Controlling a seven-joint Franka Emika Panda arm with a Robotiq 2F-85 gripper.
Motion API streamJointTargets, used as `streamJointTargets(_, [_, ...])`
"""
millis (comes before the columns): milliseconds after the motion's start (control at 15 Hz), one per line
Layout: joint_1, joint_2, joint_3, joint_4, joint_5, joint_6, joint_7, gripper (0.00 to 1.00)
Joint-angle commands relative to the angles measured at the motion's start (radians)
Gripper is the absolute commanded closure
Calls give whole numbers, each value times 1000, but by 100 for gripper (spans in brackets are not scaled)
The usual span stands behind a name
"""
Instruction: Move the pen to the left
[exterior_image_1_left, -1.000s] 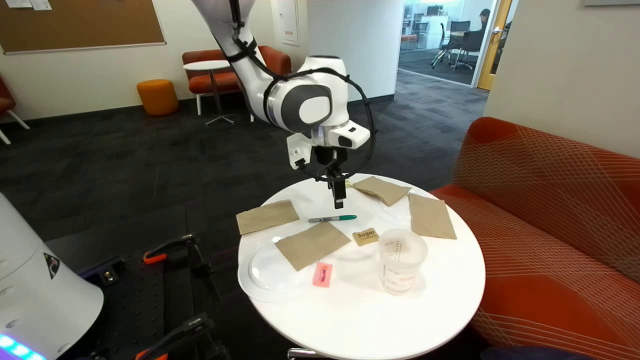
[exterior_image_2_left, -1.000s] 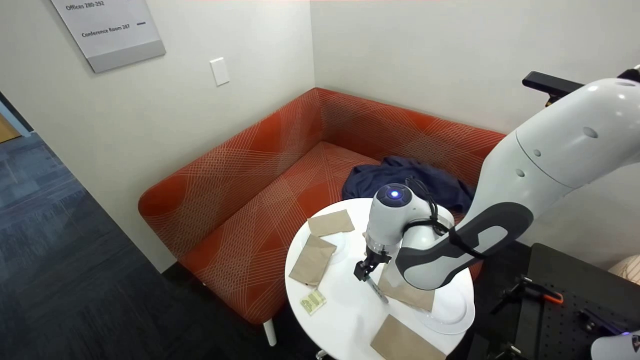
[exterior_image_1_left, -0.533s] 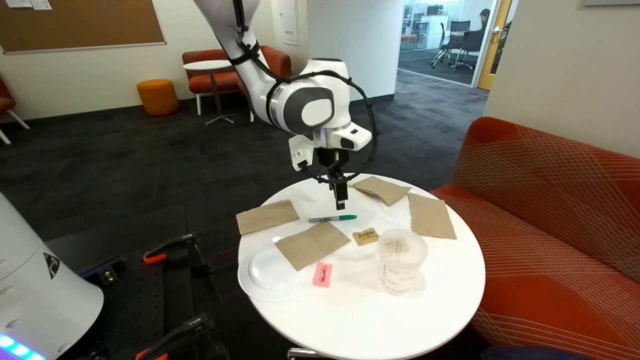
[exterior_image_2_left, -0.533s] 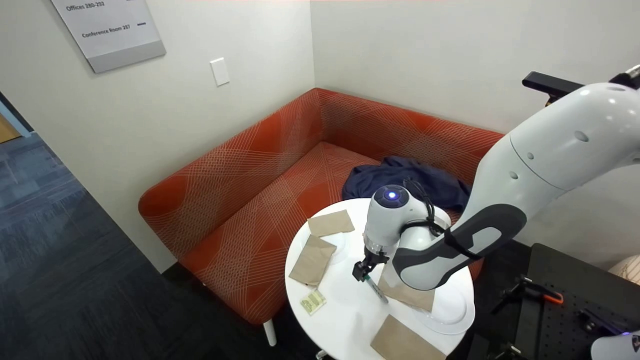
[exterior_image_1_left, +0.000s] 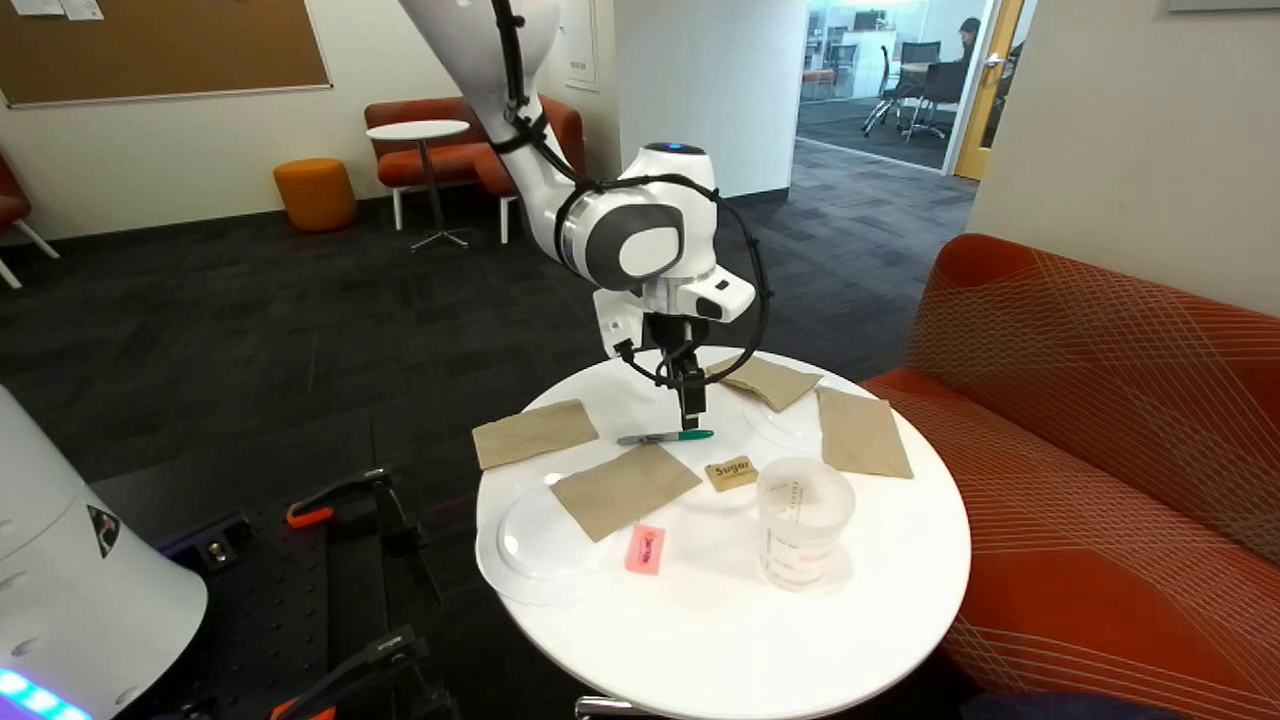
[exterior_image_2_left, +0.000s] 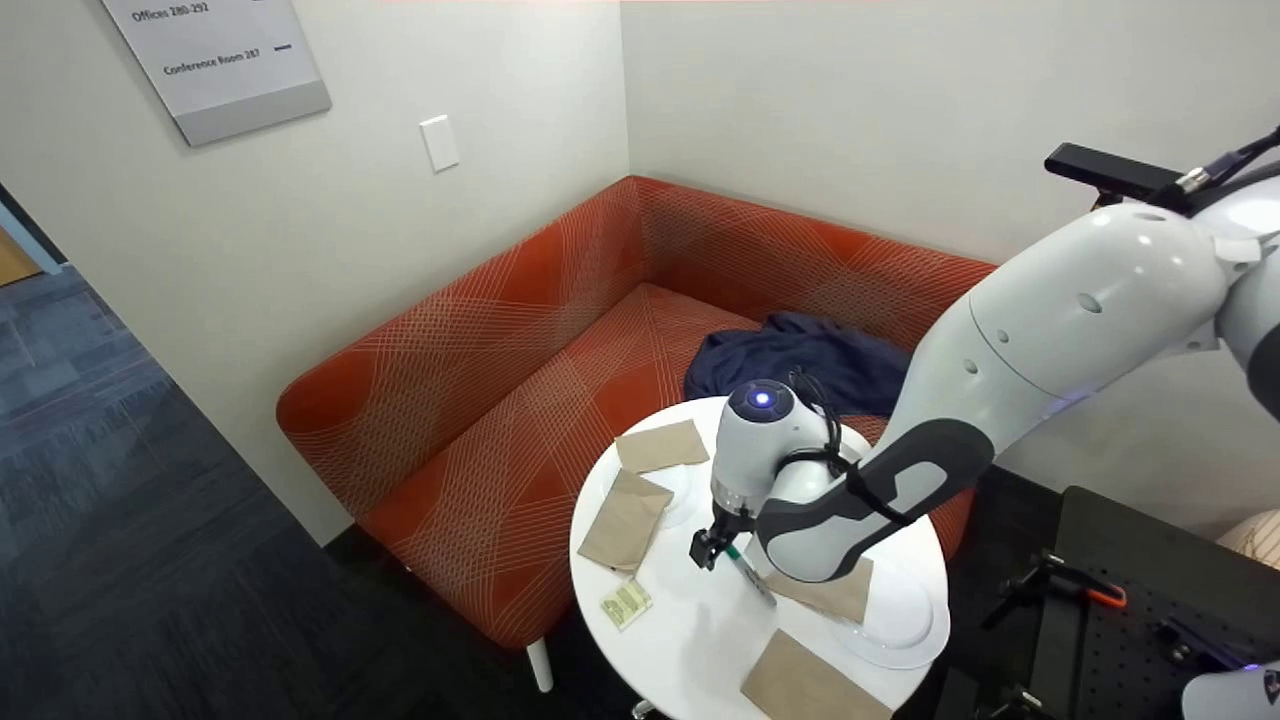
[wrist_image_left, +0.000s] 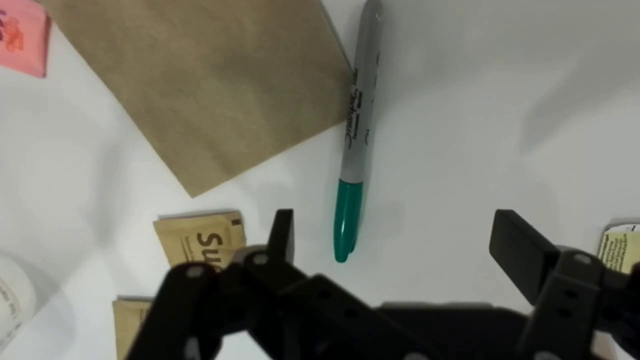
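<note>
The pen has a grey barrel and a teal-green cap. It lies on the white round table in both exterior views (exterior_image_1_left: 655, 438) (exterior_image_2_left: 757, 582). In the wrist view the pen (wrist_image_left: 359, 127) runs from the top edge down, its cap end between the fingers but closer to the left finger. Its barrel meets the corner of a tan paper sheet. My gripper (wrist_image_left: 393, 232) is open and empty, with wide gaps on both sides of the cap. In both exterior views my gripper (exterior_image_1_left: 693, 420) (exterior_image_2_left: 706, 553) is low, just above or beside the cap end.
Tan paper sheets (exterior_image_1_left: 627, 490) (exterior_image_1_left: 535, 433) lie around the pen. A sugar packet (exterior_image_1_left: 731, 473), a pink packet (exterior_image_1_left: 645, 550), a clear cup (exterior_image_1_left: 803, 525) and a clear plate (exterior_image_1_left: 540, 570) are on the table (exterior_image_1_left: 720, 640). A yellow packet (exterior_image_2_left: 627, 604) lies near its edge.
My gripper has moved down towards the table and slightly right in an exterior view, closer to the pen's cap. The pen and the other objects have not moved.
</note>
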Motion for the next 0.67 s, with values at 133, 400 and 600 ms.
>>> streamJointTargets(133, [-22,54,14,76,41,-49,-38,0])
streamJointTargets(400, [-21,62,13,77,44,-62,-36,25])
streamJointTargets(600, [-21,61,12,72,43,-69,-35,41])
